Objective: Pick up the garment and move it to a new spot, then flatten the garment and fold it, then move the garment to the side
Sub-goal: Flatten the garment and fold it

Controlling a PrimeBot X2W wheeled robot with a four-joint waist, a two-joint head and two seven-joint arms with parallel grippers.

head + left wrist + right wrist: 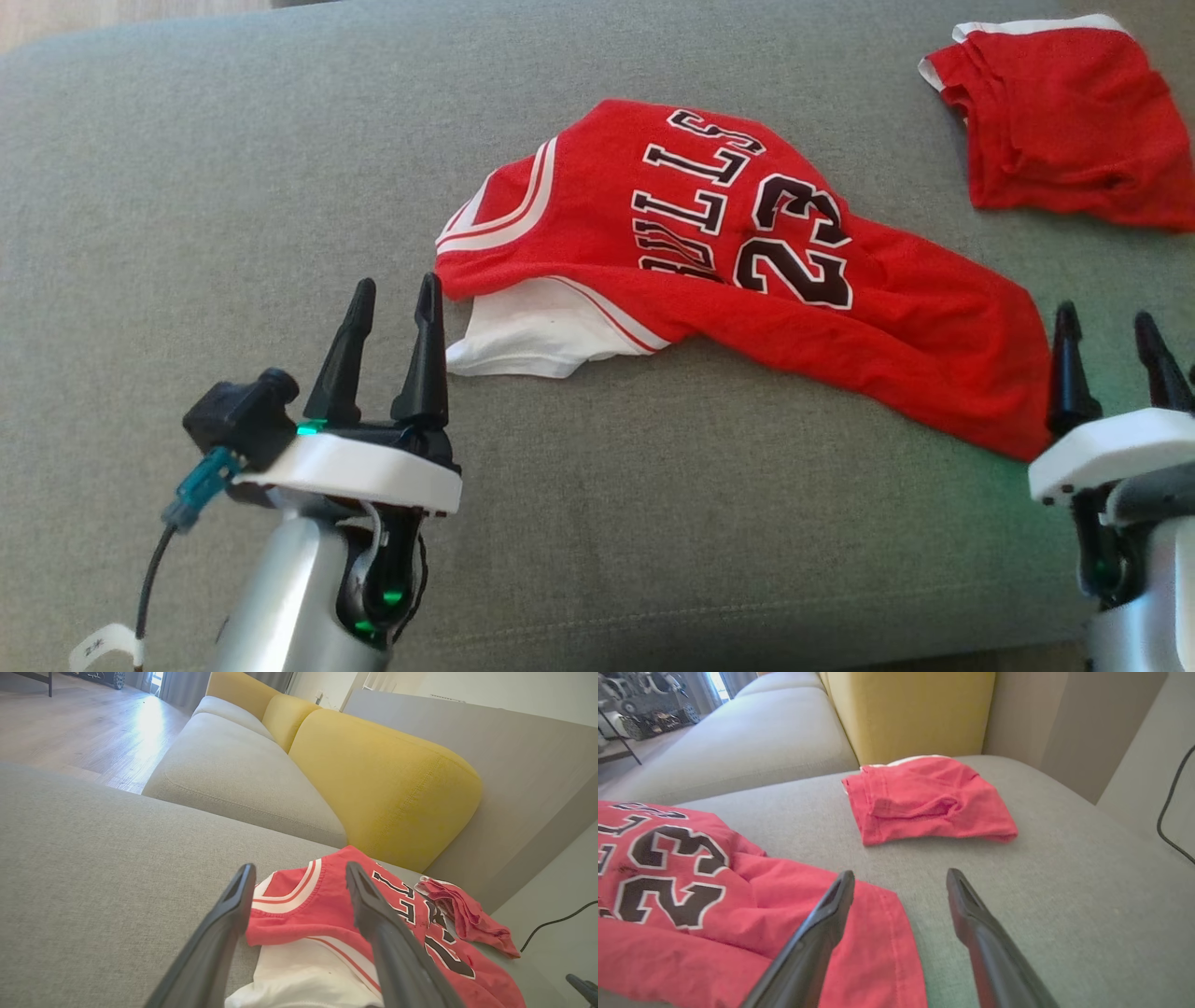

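The red jersey (pixel 728 243) lies rumpled across the middle of the grey cushion (pixel 187 187), clear of another red garment (pixel 1064 121) at its far right corner. The left gripper (pixel 398 285) and right gripper (pixel 1105 315) stand with jaws apart and empty, one by each end. The cloth is probably light and limp, best pinched at the shoulder trim and hem corner.

Head camera looking down on grey cushion (pixel 653 523). Wrist cameras sitting low over it, facing yellow backrest (pixel 383 779); all sharing jersey (pixel 934 345).
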